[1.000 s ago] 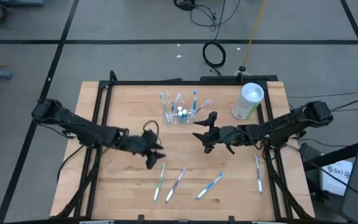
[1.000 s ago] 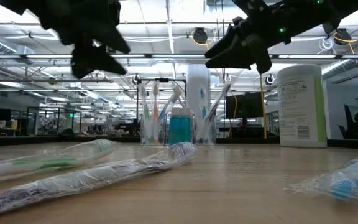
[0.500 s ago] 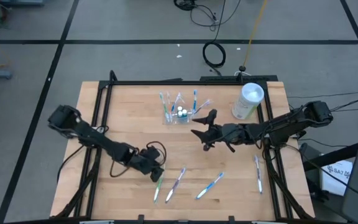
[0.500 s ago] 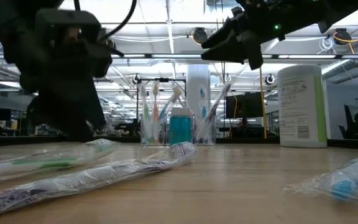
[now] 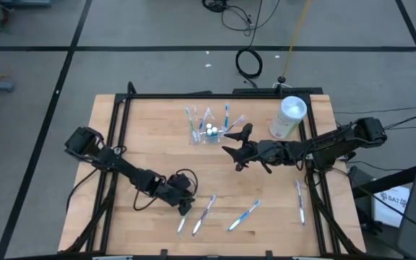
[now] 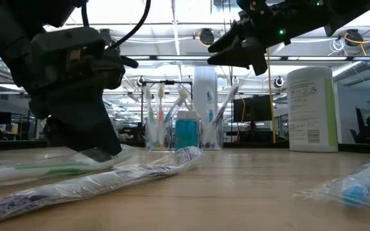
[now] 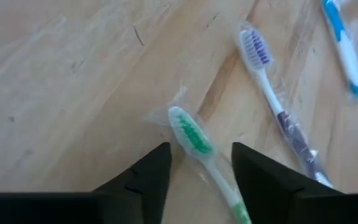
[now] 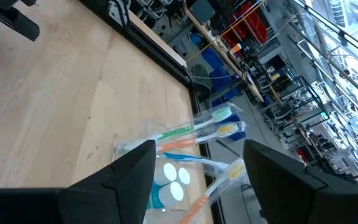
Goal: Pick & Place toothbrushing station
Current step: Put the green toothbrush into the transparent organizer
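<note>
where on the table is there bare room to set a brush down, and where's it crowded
Bare wood lies along the table's left side, between the frame rail and the clear cup, and in the strip between the cup and the loose toothbrushes. It is crowded along the near edge: the left tool straddles the green toothbrush, with the purple toothbrush and blue toothbrush beside it.

Even overhead light, bright; ceiling strip lights (image 6: pixel 172 25) glare in low view. Soft shadows on tabletop (image 5: pixel 143 137). Nearest wrapped toothbrush (image 6: pixel 88 183) blurred in low view. Left wrist view slightly soft at edges.
</note>
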Tool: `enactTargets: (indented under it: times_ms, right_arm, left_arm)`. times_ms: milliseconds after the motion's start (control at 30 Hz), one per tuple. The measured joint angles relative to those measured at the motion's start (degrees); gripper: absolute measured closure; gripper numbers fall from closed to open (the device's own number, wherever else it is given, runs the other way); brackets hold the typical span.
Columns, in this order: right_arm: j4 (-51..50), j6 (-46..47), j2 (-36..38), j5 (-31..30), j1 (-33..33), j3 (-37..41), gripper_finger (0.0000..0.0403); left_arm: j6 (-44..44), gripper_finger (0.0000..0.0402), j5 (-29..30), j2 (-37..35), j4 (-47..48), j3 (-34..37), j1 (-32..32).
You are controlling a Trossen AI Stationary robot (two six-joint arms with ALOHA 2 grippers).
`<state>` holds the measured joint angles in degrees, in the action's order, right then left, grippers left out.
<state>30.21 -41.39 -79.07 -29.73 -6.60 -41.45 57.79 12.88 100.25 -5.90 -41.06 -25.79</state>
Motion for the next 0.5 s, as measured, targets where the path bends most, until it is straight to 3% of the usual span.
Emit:
enactTargets:
  times_ms: [300, 500]
  right_arm:
    - [0.0, 3.4, 0.0, 0.0, 0.0, 0.0, 0.0167]
    - [-0.6, 7.2, 0.0, 0.0, 0.0, 0.0, 0.0167]
  left_arm:
    - [-5.2, 0.034, -1.6, 0.1, 0.7, 0.1, 1.7]
    - [-8.0, 0.0392, -4.2, -1.6, 0.9, 0.3, 3.7]
